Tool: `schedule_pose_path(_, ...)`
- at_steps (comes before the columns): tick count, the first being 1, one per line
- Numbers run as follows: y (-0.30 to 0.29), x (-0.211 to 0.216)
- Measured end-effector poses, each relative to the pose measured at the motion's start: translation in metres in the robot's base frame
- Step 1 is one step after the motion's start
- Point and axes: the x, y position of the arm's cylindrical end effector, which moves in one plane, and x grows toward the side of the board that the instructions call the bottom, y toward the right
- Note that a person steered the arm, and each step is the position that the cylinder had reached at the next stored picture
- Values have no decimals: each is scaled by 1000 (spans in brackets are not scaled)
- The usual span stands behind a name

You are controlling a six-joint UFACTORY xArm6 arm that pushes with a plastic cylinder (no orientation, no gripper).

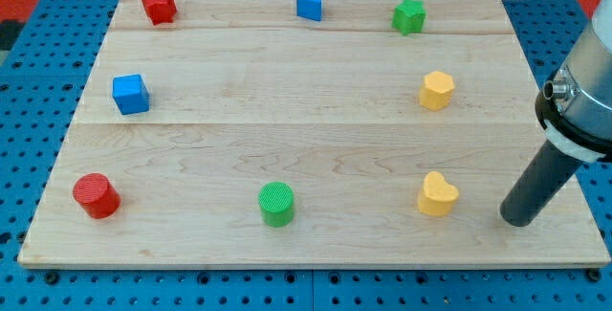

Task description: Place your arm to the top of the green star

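The green star [408,15] lies near the view's top edge of the wooden board [287,139], right of centre. My tip [517,220] rests on the board near the view's bottom right, far below the green star. It stands just right of the yellow heart [437,194], apart from it.
A red star [159,6] and a blue triangular block [309,4] lie along the view's top. A yellow hexagon [437,90] lies at the right, a blue cube [130,94] at the left. A red cylinder [97,195] and a green cylinder [277,204] lie along the bottom.
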Motion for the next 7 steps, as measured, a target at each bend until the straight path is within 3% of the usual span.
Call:
schedule_pose_path(4, -4, -42)
schedule_pose_path(7, -5, -41)
